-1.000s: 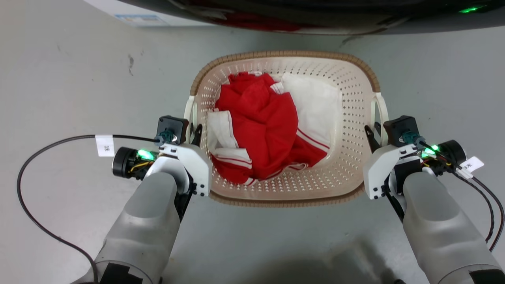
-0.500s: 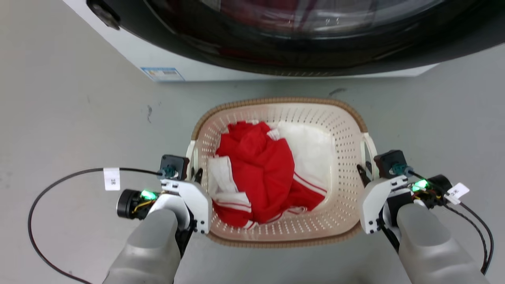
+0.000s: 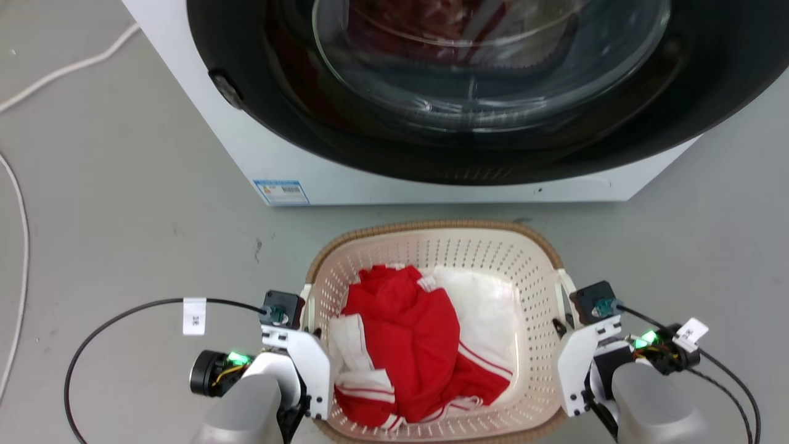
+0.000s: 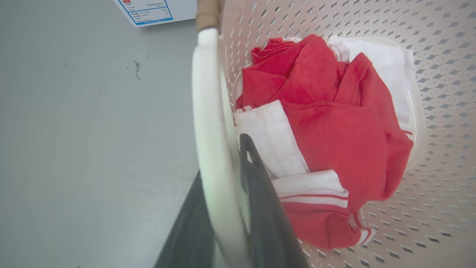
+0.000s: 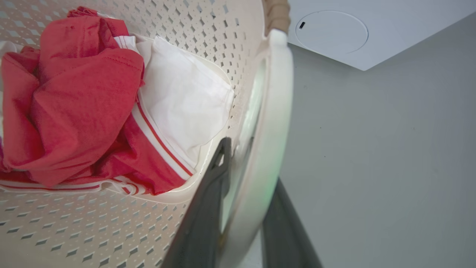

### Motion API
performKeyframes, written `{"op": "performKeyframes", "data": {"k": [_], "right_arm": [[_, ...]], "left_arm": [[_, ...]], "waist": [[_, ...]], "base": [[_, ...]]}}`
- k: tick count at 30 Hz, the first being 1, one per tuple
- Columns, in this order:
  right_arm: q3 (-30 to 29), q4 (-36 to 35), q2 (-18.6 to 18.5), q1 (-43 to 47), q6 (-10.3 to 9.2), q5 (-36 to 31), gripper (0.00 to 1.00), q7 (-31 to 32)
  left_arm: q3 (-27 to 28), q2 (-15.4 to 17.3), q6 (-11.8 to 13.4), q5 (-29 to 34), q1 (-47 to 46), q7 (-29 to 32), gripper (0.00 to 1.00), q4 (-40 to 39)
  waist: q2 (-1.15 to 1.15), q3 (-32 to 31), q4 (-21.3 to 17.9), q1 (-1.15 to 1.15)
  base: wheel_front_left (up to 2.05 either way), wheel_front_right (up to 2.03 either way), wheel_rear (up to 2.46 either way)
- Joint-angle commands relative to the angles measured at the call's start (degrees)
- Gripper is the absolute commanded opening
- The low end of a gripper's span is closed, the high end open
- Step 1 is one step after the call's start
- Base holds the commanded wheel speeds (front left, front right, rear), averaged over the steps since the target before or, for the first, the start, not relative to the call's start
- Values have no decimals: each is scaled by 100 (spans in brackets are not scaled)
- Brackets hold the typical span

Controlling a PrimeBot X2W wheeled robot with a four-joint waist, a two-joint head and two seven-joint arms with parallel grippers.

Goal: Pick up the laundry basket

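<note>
Laundry basket (image 3: 536, 290) perforated matt plastic; red garment (image 3: 407, 345) soft cloth; floor (image 3: 123, 216) smooth matt.

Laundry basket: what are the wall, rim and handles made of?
The laundry basket wall: looks like cream moulded plastic, matte, evenly perforated. Its rim: brown, woven-look, probably plastic too, cannot confirm. The left handle: smooth white plastic, slight sheen.

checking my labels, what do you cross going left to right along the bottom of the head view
left cable tag → left gripper at the laundry basket handle → red garment → white garment → right gripper at the other handle → right cable tag
</note>
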Motion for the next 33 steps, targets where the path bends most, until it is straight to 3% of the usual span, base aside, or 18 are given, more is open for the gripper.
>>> {"op": "performKeyframes", "data": {"k": [1, 22, 33], "right_arm": [[132, -32, -2, 70, -2, 91, 0, 9], [1410, -73, -5, 811, -2, 1132, 0, 771], [1623, -26, -4, 908, -2, 1331, 0, 783]], "left_arm": [[-123, -18, -54, -22, 166, 74, 0, 3], [-1010, 257, -54, -986, 967, 631, 0, -180], [-1336, 314, -54, -1358, 1127, 690, 0, -229]], "waist": [[0, -339, 25, 0], [0, -1803, -112, 0], [0, -2048, -98, 0]], "base": [[0, 0, 0], [0, 0, 0], [0, 0, 0]]}}
